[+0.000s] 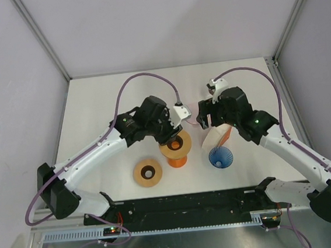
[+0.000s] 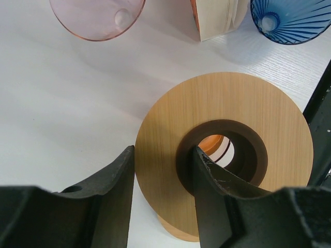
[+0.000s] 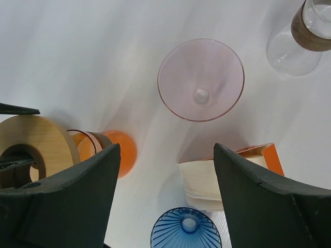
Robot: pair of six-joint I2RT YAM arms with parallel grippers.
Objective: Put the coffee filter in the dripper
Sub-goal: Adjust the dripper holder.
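The coffee filter stack is seen just below the released right hand, nearer it than the left hand, which seems clenched on the wooden ring.

Bright, diffuse light floods the white desk, nearly overexposed; soft grey shadows pool just ahead of the right tool.

Cream coffee filters, stacked together, sit just beside the blue ribbed dripper.
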